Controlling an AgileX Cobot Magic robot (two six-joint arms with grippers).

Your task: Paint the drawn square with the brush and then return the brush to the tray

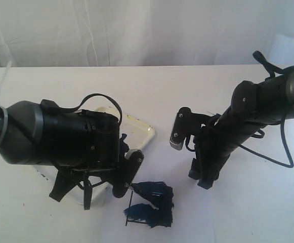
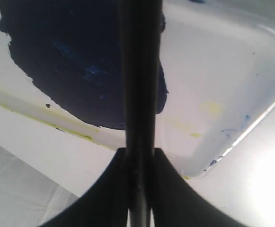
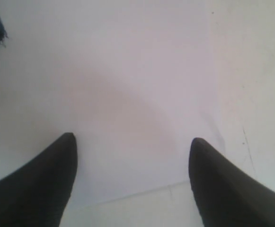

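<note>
Your white, matte table (image 1: pixel 248 217) carries everything. The bulky black left arm hangs over its left half because the tray (image 1: pixel 145 132) lies there. The tray is a shallow, glossy white dish with rounded corners and a yellowish stain along its rim, and the arm hides most of it in the exterior view. Its floor holds a wide blue-black paint puddle (image 2: pixel 80 61) with ragged edges. Just beside the tray, the drawn square (image 1: pixel 149 205) is smeared with streaky dark blue strokes that spill past its thin outline, though I judge the painting not yet done and the return still to come. Your left gripper (image 2: pixel 139 153) pinches the brush (image 2: pixel 139 71), a slim, smooth black handle, between narrow jaws above the tray floor, well placed for taking up more paint. Your right gripper (image 3: pixel 132 142) hovers beside the square with its tapered fingers spread wide and nothing between them, probably to keep out of the left arm's way.
</note>
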